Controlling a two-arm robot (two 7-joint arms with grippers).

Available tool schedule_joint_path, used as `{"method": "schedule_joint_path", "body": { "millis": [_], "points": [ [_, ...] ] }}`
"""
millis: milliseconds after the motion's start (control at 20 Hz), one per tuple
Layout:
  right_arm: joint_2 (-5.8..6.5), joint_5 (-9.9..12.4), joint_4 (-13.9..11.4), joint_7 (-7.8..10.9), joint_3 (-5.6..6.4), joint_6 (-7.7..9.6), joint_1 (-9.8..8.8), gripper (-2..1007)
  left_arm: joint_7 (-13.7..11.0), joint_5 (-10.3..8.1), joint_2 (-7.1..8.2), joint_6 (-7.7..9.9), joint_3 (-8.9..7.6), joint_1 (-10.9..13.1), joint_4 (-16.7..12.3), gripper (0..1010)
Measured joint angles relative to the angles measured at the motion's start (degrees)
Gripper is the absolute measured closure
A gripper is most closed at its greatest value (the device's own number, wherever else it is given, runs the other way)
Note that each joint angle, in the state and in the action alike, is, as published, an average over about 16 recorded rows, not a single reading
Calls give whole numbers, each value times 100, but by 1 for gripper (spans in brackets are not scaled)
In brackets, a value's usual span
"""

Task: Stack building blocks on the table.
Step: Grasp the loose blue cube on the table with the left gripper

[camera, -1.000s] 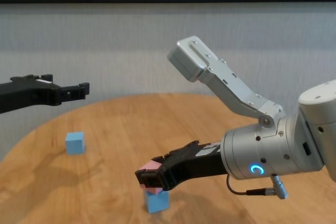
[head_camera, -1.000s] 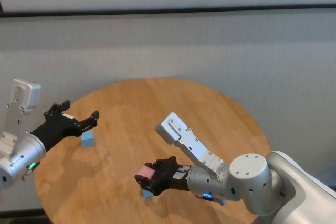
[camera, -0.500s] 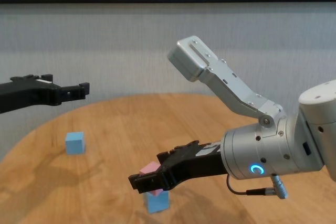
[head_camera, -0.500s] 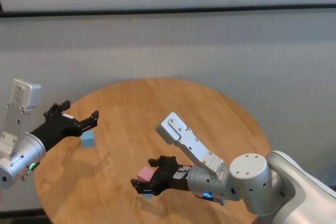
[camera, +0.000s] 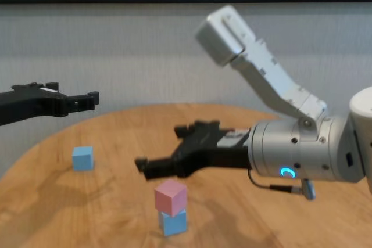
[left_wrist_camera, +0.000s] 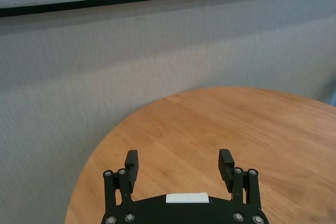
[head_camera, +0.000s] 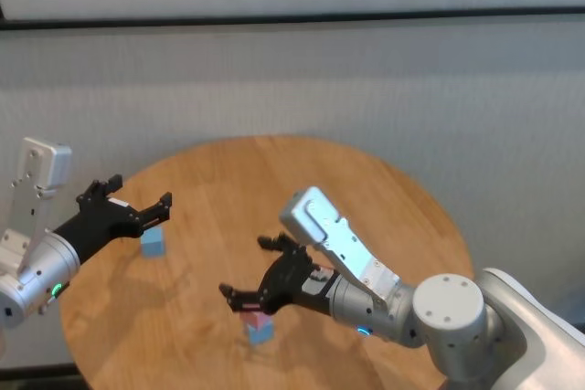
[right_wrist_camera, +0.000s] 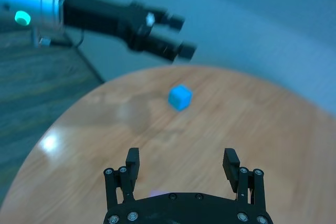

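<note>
A pink block [camera: 170, 196] rests on a light blue block [camera: 174, 222] near the front of the round wooden table [camera: 116, 137]; the same pink block [head_camera: 257, 320] and its blue base [head_camera: 262, 333] appear in the head view. My right gripper [camera: 161, 148] hovers open just above and behind this stack, touching nothing. A second light blue block [camera: 82, 158] lies alone on the table's left, also seen as the blue cube [right_wrist_camera: 179, 97] in the right wrist view. My left gripper [head_camera: 140, 193] hangs open and empty above that lone block [head_camera: 153, 241].
A grey wall runs behind the table [head_camera: 302, 180]. The table's left edge curves close to the lone block. Bare wood [left_wrist_camera: 236, 124] stretches across the middle and far side. The left arm's gripper [right_wrist_camera: 163, 43] shows far off in the right wrist view.
My right gripper opened, let go of the pink block on the blue one, and lifted up and back from the stack. The left arm stayed still.
</note>
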Motion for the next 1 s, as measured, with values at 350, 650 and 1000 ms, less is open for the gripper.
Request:
{"method": "schedule_joint_path", "body": {
  "millis": [350,650,1000],
  "points": [
    [-80,-505,35,-1215,507,-1175,-152,4,0,0,0,0,0,0,0,10],
    [-159,-960,268,-2170,927,-1766,-149,4,0,0,0,0,0,0,0,10],
    [-165,-1211,454,-2560,1119,-1936,-84,4,43,-9,-19,203,14,40,-100,10]
  ]
}}
